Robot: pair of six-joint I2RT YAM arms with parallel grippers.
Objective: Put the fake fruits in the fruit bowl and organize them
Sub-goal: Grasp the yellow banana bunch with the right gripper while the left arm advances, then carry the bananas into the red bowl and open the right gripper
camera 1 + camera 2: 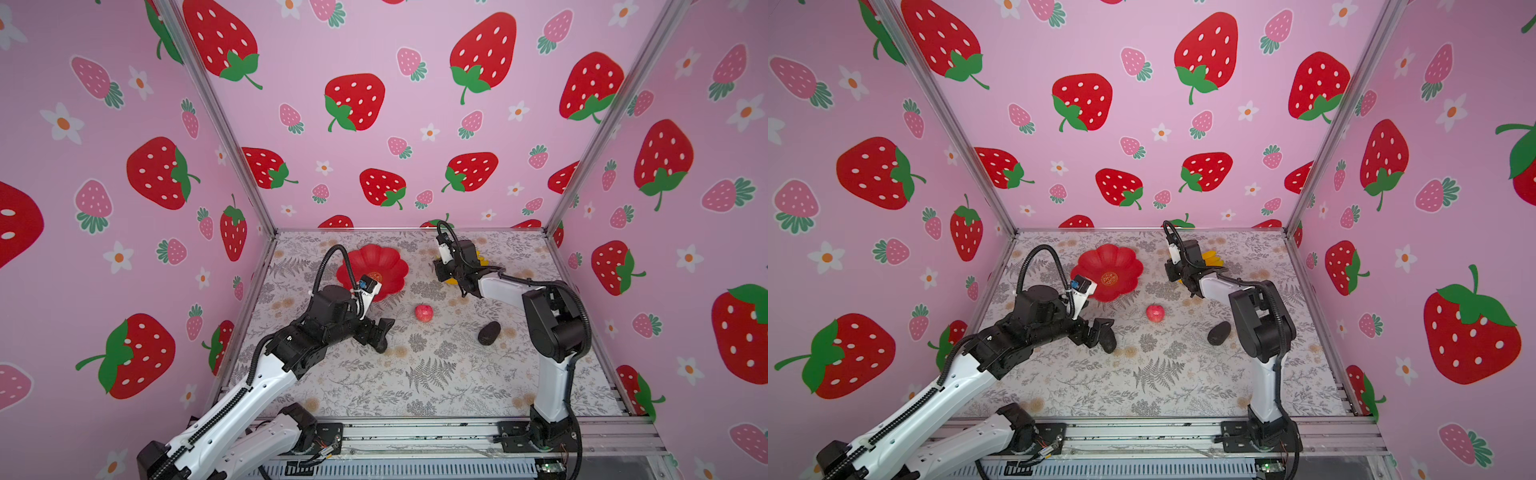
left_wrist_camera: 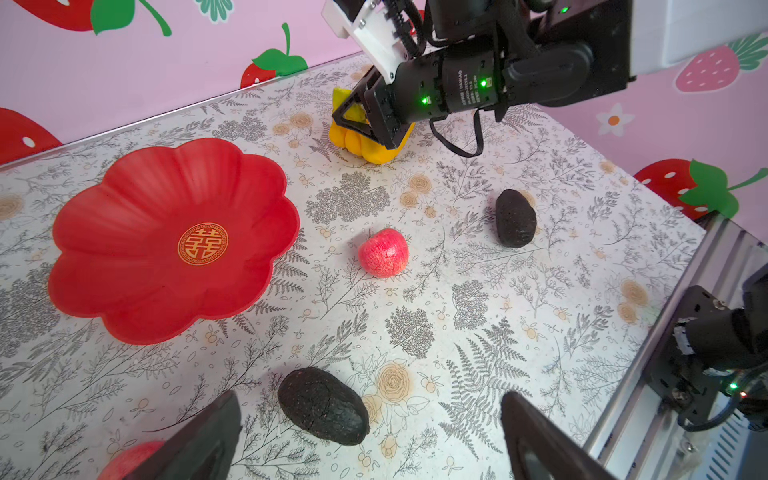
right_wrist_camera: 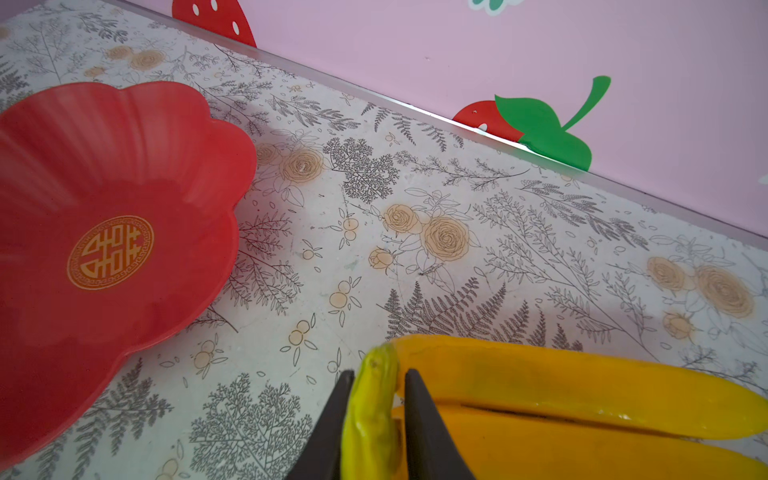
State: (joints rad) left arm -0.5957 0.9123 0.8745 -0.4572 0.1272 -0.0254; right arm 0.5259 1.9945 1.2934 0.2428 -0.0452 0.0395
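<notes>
The right tool (image 3: pixel 378 374) is pinched shut on the green stem of the banana (image 3: pixel 540 374) near the far edge of the desk (image 3: pixel 519 232). The bunch's length seems to run away from the empty bowl (image 3: pixel 124 166), which lies toward the far left corner. The left tool (image 2: pixel 370 395) gapes empty over a dark fruit (image 2: pixel 324 405).

Floral-printed tabletop (image 1: pixel 415 374), fruit scattered
Glossy red flower-shaped dish (image 2: pixel 124 199), yellow banana bunch (image 2: pixel 374 153), red-pink apple (image 2: pixel 383 252) and two dark bumpy oval fruits (image 2: pixel 515 218) (image 2: pixel 323 405) lie apart.

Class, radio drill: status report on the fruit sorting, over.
Right end effector closed on banana bunch stem. Left end effector open over dark fruit. Fruit bowl empty, nothing between it and bunch.
</notes>
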